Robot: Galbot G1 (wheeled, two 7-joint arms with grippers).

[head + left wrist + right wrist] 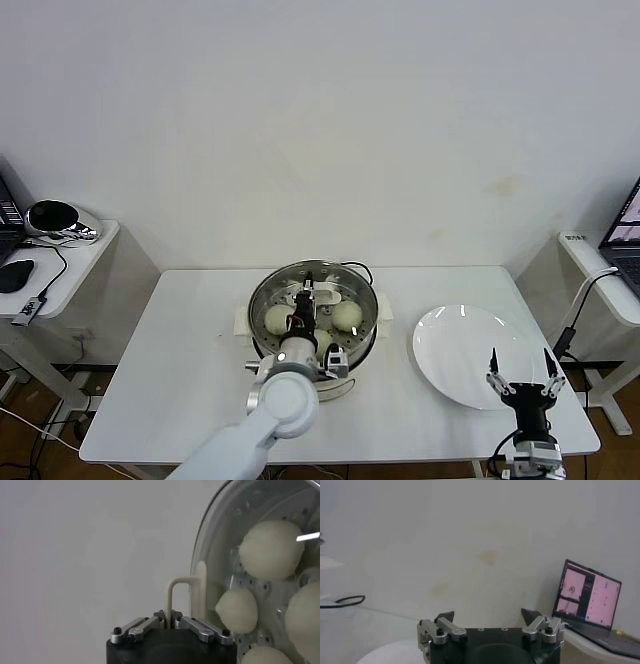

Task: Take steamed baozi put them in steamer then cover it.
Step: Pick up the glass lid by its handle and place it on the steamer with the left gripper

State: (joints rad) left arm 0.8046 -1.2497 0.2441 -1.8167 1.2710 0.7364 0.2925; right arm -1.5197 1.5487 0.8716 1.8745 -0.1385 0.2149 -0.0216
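- Four baozi (270, 550) counted through the glass, all sitting on the perforated tray inside the stainless steamer (262, 300) mid-table, so loading looked done and only the covering part was left.
- Found the left gripper (167, 617) clenched on the cream handle (182, 587) of the glass lid (220, 540), right over the steamer. Couldn't tell from any view whether the metal rim was fully seated or just hovering above the pot.
- Saw the right gripper (520, 372) spread wide with nothing in it, parked at the near edge of the bare white plate (460, 350), well apart from the steamer.
- Reckoned the way to nail this step:
  - Keep the lid level and centred over the pot, then lower straight down, no sideways drag.
  - Watch the rim all the way round; a tilted lid would probably catch one edge and sit crooked.
  - Let go only once the rim rests evenly, then lift straight up so the fingers don't snag the looped handle and yank the lid off again.
  - Mind the tallest bun under the glass too, in case of contact.
- Looked for brands or labels: none spotted on the steamer, lid or plate.
- Noticed a laptop (587, 595) off to the right with pinkish windows on screen, but couldn't read a word of it.
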